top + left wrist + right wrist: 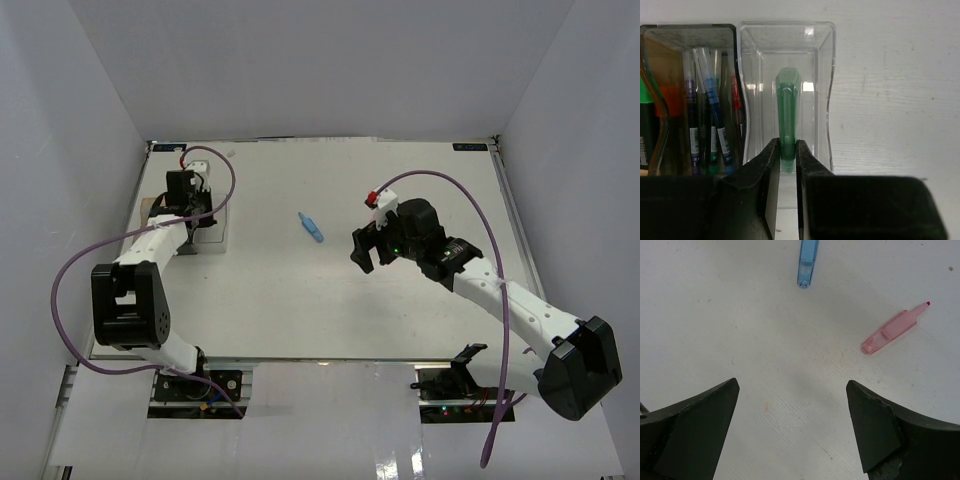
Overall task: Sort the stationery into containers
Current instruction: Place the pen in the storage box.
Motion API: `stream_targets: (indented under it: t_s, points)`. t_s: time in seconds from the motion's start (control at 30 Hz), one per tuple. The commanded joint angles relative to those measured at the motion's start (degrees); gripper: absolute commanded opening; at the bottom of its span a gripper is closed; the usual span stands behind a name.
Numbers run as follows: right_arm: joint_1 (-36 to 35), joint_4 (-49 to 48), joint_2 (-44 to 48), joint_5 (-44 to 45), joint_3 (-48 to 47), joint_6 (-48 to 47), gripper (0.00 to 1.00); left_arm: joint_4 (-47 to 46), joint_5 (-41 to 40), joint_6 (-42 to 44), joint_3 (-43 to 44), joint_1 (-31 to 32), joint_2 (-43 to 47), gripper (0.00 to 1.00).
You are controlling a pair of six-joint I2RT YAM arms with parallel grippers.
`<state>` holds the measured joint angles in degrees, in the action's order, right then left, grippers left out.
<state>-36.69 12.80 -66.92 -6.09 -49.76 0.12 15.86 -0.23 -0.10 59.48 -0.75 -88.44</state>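
Observation:
In the left wrist view my left gripper (787,143) is shut on the near end of a green tapered piece (788,100). The rest of that piece reaches into the clear container (826,60). The grey container (690,28) beside it holds several thin pens (712,117). My right gripper (792,386) stands wide open above bare table with nothing between its fingers. A blue tapered piece (807,264) lies ahead of it, and a pink tapered piece (890,331) lies ahead to the right. From above, the blue piece (311,228) lies left of the right gripper (363,250).
At the far left of the left wrist view an amber container (649,125) shows green and orange highlighter caps. The containers sit at the table's far left under the left gripper (192,200). White walls enclose the table (300,310).

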Motion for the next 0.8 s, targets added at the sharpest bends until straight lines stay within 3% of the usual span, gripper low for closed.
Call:
stream_targets:
  t_s: [0.0, 0.5, 0.7, 0.77]
  points:
    - [0.6, -3.1, -0.2, 2.4, 0.3, 2.1, 0.95, 0.3, 0.0, -0.9, 1.8, -1.8, -0.9, 0.18]
    - [2.4, -3.9, -14.7, 14.7, -6.0, 12.6, 1.00, 0.2, 5.1, -3.5, 0.6, -2.7, 0.1, 0.45]
    - [2.7, -5.3, -20.3, 17.8, -8.6, 14.8, 1.00, 1.5, 6.2, -4.6, 1.3, -3.1, 0.4, 0.49]
    - [2.9, -5.3, -22.5, 19.9, -10.4, 15.3, 0.95, 1.5, 6.8, -5.6, 1.2, -3.2, 1.8, 0.53]
